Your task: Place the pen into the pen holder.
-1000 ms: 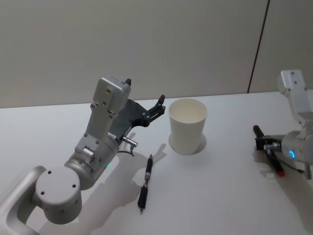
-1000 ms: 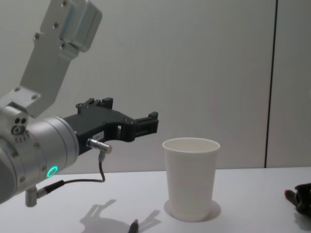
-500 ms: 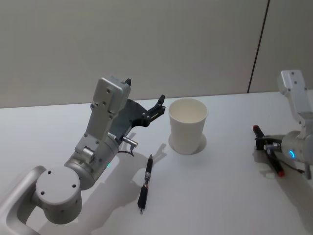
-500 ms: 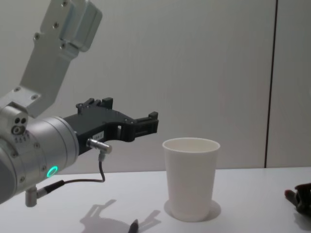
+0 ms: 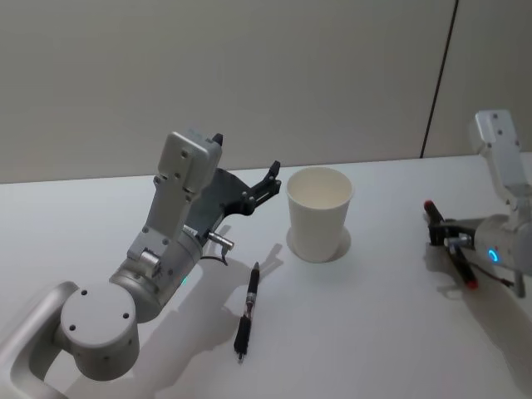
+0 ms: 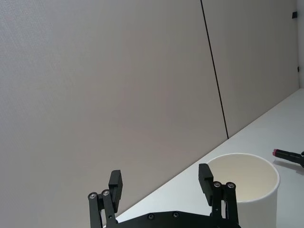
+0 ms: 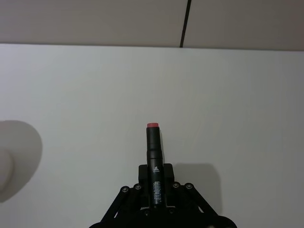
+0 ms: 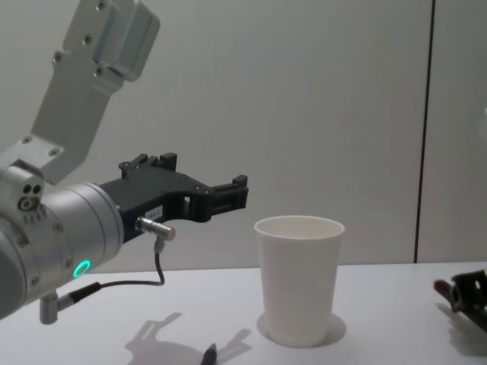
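The right gripper (image 5: 450, 240) is hovering low over the white counter (image 5: 374, 332), well to the right of the pen holder (image 5: 319, 214), with its fingers closed on a black pen with a red tip (image 7: 154, 147). The pen is lying roughly level in the grip, its red end sticking out past the fingers and pointing towards the far wall. In the chest view, that red end is showing off to the right of the holder's base.

The pen holder, a white paper cup, is standing upright on the counter with its mouth open.

The left gripper (image 5: 270, 179) is hanging in the air just to the left of the holder, about level with its rim and not touching it. Its fingers (image 6: 115, 181) are spread apart and holding nothing.

A second pen (image 5: 248, 309), dark and slim, is lying flat on the counter to the near left of the holder, apart from both grippers.
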`<state>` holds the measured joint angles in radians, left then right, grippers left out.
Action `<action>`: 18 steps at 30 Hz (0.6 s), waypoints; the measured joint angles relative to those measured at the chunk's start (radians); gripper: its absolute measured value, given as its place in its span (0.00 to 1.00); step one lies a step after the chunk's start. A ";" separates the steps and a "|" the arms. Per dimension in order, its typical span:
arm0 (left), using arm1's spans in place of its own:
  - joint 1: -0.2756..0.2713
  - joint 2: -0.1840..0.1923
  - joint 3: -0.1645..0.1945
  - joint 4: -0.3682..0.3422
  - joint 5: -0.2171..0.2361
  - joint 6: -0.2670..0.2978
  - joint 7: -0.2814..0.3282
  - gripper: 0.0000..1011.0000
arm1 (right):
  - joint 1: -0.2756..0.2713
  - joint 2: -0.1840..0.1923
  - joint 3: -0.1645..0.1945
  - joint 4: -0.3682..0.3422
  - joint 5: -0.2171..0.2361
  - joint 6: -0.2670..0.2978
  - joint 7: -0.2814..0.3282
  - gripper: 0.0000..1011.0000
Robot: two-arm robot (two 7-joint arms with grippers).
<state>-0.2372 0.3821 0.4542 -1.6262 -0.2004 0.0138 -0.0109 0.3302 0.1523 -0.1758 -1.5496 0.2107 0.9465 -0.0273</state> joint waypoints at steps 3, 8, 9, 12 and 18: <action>0.000 0.000 0.000 0.000 0.000 0.000 0.000 0.99 | 0.002 0.000 -0.001 -0.002 -0.004 -0.020 0.010 0.17; 0.000 0.000 0.000 0.000 0.000 0.000 0.000 0.99 | 0.006 -0.002 -0.002 -0.007 -0.011 -0.079 0.037 0.17; 0.000 0.000 0.000 0.000 0.000 0.000 0.000 0.99 | 0.007 -0.002 -0.002 -0.008 -0.011 -0.087 0.041 0.17; 0.000 0.000 0.000 0.000 0.000 0.000 0.000 0.99 | 0.011 -0.003 -0.002 -0.009 -0.012 -0.126 0.056 0.17; 0.000 0.000 0.000 0.000 0.000 0.000 0.000 0.99 | 0.021 -0.007 -0.003 -0.009 -0.012 -0.208 0.090 0.17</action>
<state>-0.2372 0.3821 0.4542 -1.6262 -0.2004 0.0138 -0.0109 0.3516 0.1449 -0.1790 -1.5590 0.1984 0.7387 0.0631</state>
